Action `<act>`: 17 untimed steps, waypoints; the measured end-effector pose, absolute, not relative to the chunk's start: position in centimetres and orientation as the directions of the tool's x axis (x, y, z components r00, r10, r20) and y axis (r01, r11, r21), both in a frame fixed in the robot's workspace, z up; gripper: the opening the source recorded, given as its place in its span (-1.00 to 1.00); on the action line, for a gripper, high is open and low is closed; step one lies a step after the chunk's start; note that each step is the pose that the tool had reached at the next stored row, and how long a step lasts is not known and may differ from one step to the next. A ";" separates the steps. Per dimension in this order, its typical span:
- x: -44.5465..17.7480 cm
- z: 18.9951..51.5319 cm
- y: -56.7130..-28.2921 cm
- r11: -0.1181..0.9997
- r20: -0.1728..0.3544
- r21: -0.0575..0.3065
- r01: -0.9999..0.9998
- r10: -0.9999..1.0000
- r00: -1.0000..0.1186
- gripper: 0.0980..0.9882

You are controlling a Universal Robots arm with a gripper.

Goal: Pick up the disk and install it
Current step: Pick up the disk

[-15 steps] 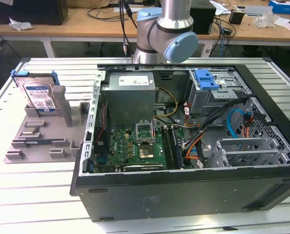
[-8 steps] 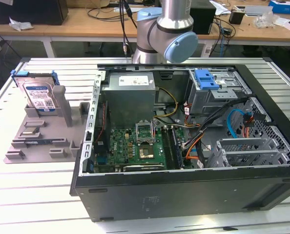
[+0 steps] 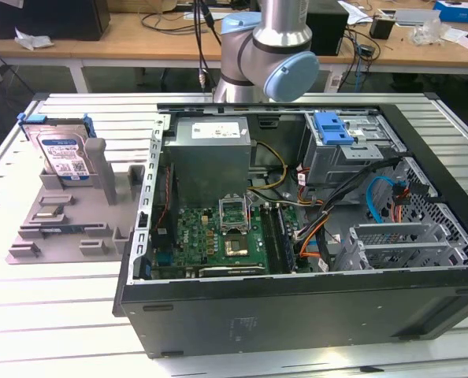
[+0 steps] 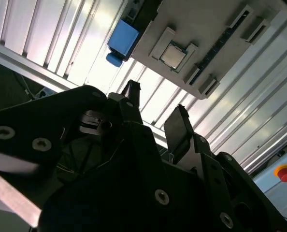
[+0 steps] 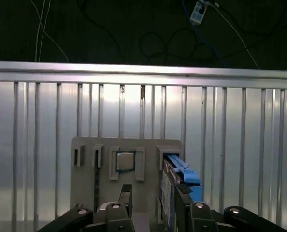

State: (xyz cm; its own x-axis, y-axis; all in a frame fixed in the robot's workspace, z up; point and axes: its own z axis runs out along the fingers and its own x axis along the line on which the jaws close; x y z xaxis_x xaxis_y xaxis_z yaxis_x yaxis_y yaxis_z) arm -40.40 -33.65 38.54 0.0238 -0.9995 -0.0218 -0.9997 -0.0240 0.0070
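Note:
The disk (image 3: 63,153) stands on edge in a grey holder (image 3: 61,216) at the exterior view's left, silver with a white-and-blue label and a blue carrier frame. In the first wrist view the disk (image 5: 181,175) is seen from well above, beside a square chip (image 5: 125,161) seated in the holder (image 5: 85,191). My gripper (image 5: 153,199) hangs high over the holder, open, with nothing between its dark fingers (image 5: 125,194). In the second wrist view the gripper (image 4: 155,110) is open too, and the disk's blue carrier (image 4: 121,38) lies far beyond the fingertips.
An open computer case (image 3: 313,205) fills the table's middle, with a grey power supply (image 3: 212,150), a motherboard (image 3: 226,232) and a metal drive cage with a blue latch (image 3: 332,128). The arm's base (image 3: 261,47) rises behind it. A red button (image 4: 283,171) sits off the table.

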 end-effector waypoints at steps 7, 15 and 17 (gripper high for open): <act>-40.2 38.4 -31.8 -0.024 -0.022 0.007 -1.000 -0.999 0.024 -0.15; -40.1 38.3 -30.6 -0.024 -0.022 0.007 -1.000 -0.999 0.024 -0.15; -40.1 38.3 -30.4 -0.024 -0.022 0.007 -1.000 -0.999 0.024 -0.15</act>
